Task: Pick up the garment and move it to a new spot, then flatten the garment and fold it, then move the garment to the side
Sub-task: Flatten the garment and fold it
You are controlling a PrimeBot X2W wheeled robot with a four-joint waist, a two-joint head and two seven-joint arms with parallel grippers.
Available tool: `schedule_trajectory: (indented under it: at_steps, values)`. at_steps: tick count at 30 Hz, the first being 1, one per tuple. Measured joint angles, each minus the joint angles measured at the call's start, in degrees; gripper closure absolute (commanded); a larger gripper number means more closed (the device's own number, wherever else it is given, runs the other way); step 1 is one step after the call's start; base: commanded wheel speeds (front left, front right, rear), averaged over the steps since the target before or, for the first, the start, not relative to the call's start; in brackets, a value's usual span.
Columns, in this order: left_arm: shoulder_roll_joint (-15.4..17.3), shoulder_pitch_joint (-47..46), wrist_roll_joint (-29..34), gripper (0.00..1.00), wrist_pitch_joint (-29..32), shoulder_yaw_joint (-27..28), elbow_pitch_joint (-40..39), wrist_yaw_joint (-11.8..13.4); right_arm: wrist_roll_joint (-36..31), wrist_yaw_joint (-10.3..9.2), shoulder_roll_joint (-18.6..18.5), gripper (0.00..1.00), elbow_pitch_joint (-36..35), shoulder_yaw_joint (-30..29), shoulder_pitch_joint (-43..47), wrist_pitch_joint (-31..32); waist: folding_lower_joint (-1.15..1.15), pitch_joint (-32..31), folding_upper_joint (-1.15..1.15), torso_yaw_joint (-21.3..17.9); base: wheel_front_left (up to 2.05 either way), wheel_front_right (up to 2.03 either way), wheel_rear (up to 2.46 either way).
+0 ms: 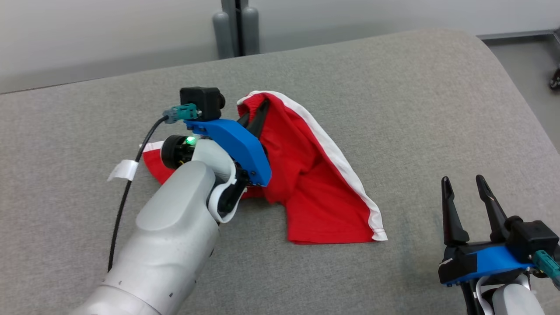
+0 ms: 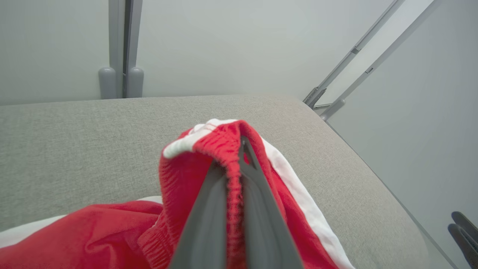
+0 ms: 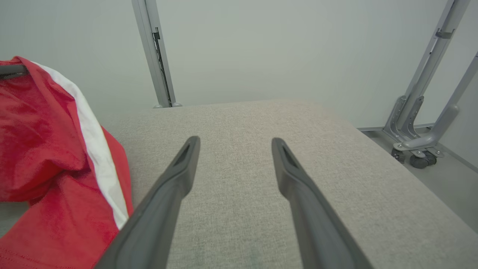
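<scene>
The garment [image 1: 315, 183] is a pair of red shorts with a white side stripe, lying crumpled in the middle of the grey padded table [image 1: 393, 87]. My left gripper [image 1: 258, 111] is shut on its elastic waistband, which is lifted into a peak above the cloth. In the left wrist view the red waistband [image 2: 231, 149] is pinched between the two dark fingers [image 2: 209, 216]. My right gripper [image 1: 463, 183] stands open over bare table at the lower right, well clear of the shorts. The right wrist view has the garment [image 3: 44, 149] at its left edge.
The table's rounded right edge [image 1: 525, 100] drops to the floor, where a castor [image 1: 554, 81] stands. Grey posts [image 1: 236, 30] rise behind the far edge. A black cable [image 1: 127, 192] with a white tag hangs off my left arm.
</scene>
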Motion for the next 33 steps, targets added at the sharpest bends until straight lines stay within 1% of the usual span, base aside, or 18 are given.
schedule_trajectory:
  at_steps: [3, 5, 7, 10, 13, 15, 17, 21, 26, 33]
  values:
    - [0.32, 1.76, -0.03, 1.00, 0.10, -3.41, -4.64, -0.02, -0.68, 0.01, -0.02, 0.00, 0.02, -0.48, 0.73, 0.00, -0.01, -1.62, 0.00, 1.97, 0.00, 0.00, 0.00]
    - [1.27, 3.97, -0.85, 1.00, 0.63, -6.08, -9.29, -0.11, -0.98, 0.00, 0.00, 0.00, 0.08, -0.71, 1.41, 0.00, -0.01, -2.70, -0.01, 3.34, 0.00, 0.00, 0.00]
    - [3.47, 6.40, -1.59, 1.00, 0.99, -8.18, -13.79, -0.31, -1.29, 0.01, -0.04, 0.00, 0.13, -0.97, 1.74, 0.00, -0.01, -3.77, -0.01, 4.71, 0.00, 0.00, 0.00]
    - [7.28, 10.98, -3.09, 1.00, 1.40, -9.15, -18.49, -0.31, -1.70, 0.00, -0.01, 0.00, 0.62, -1.27, 2.64, 0.00, -0.01, -5.29, -0.02, 6.60, 0.00, 0.00, 0.00]
    - [9.92, 16.25, -4.09, 1.00, 2.18, -10.14, -21.01, -0.11, -1.93, 0.01, 0.00, 0.00, 0.98, -1.62, 3.28, 0.00, -0.01, -6.38, -0.01, 8.19, 0.00, 0.00, 0.00]
    - [11.18, 19.55, -4.90, 1.00, 2.16, -10.12, -22.14, 0.79, -2.02, 0.00, 0.01, 0.00, 1.15, -1.90, 3.58, -0.01, -0.01, -6.79, -0.02, 8.96, 0.00, 0.00, 0.00]
    - [11.92, 22.35, -5.34, 1.00, 1.70, -10.03, -22.56, 1.75, -2.20, 0.00, 0.00, 0.00, 1.16, -2.20, 3.65, 0.00, -0.01, -6.99, -0.01, 9.57, 0.00, 0.00, 0.00]
    - [11.92, 26.23, -7.00, 1.00, 0.48, -9.70, -22.21, 2.89, -2.55, 0.01, 0.01, 0.00, 1.36, -2.81, 3.87, 0.00, -0.01, -7.06, -0.01, 10.51, 0.00, 0.00, 0.00]
    - [11.54, 27.48, -6.98, 1.00, -3.13, -8.37, -18.52, 4.45, -3.35, 0.01, 0.00, 0.00, 1.88, -4.74, 3.96, 0.00, 0.00, -6.79, -0.02, 10.84, 0.00, 0.00, 0.00]
    - [11.00, 28.32, -8.05, 1.00, -7.17, -6.11, -13.38, 4.90, -3.94, 0.00, 0.01, 0.00, 2.05, -6.80, 3.94, 0.00, 0.00, -6.34, -0.01, 10.64, 0.00, 0.00, 0.00]
